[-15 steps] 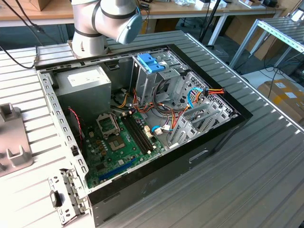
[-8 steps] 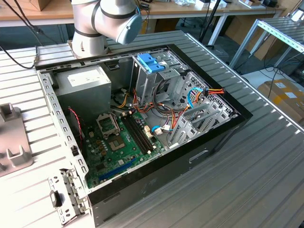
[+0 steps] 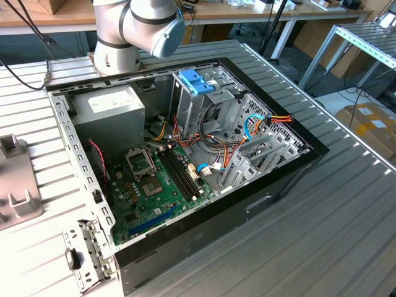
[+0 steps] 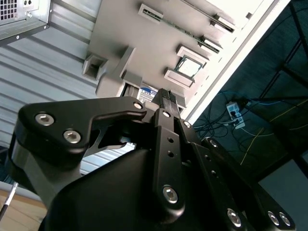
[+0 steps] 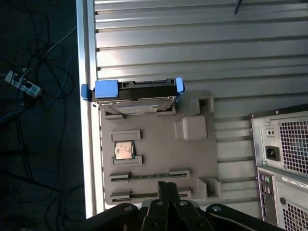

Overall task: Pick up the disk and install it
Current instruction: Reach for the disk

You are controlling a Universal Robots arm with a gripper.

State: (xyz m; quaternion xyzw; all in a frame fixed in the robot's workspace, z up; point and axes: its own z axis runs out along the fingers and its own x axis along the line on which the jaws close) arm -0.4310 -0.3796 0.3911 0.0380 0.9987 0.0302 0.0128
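In the first wrist view the disk (image 5: 132, 94), a dark flat drive with bright blue rails and a blue tab, stands on edge at the far end of a grey parts tray (image 5: 192, 159). My gripper (image 5: 167, 186) hovers over the tray's middle, not far from the disk, with its fingers shut together and nothing between them. In the second wrist view the gripper (image 4: 166, 95) points at the same tray (image 4: 139, 38), and a small piece of the disk (image 4: 146, 91) peeks out beside the fingers.
A processor chip (image 5: 124, 150) and a memory stick (image 5: 149, 176) also lie on the tray. The open computer case (image 3: 185, 154) lies on the ribbed table, with a grey power-supply box (image 3: 111, 111) and a pale blue bracket (image 3: 197, 80) on its drive cage. The table edge (image 5: 86, 144) runs beside the tray.
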